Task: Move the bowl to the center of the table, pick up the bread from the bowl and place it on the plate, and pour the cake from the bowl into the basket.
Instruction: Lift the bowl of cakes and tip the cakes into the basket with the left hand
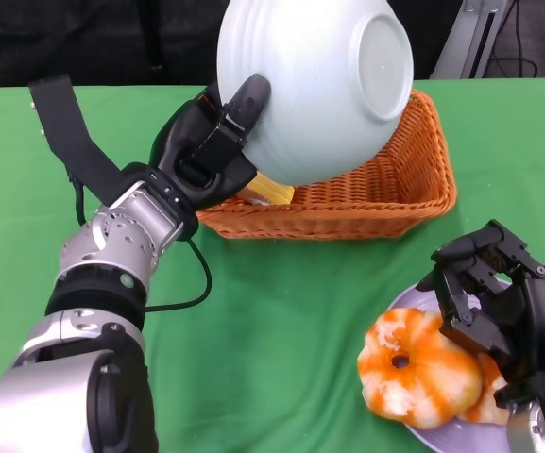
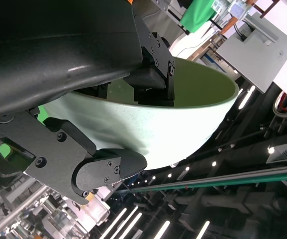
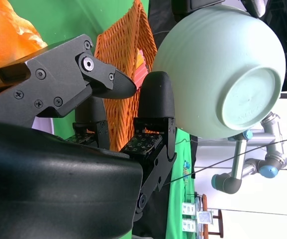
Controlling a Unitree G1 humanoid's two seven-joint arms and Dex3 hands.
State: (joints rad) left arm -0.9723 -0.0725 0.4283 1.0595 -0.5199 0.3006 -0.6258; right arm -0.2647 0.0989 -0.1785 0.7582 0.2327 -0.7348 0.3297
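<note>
Left hand (image 1: pixel 211 142) grips pale green bowl (image 1: pixel 315 85) by rim, tipped over wicker basket (image 1: pixel 414 179) to dump cake (image 1: pixel 274 189); right hand (image 1: pixel 494 293) released beside bread (image 1: pixel 418 368) on plate (image 1: pixel 442 436)

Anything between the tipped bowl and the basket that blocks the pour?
Nothing visible. The left hand holds the bowl upturned directly over the basket, mouth down toward its open top; something yellow already lies inside.
</note>
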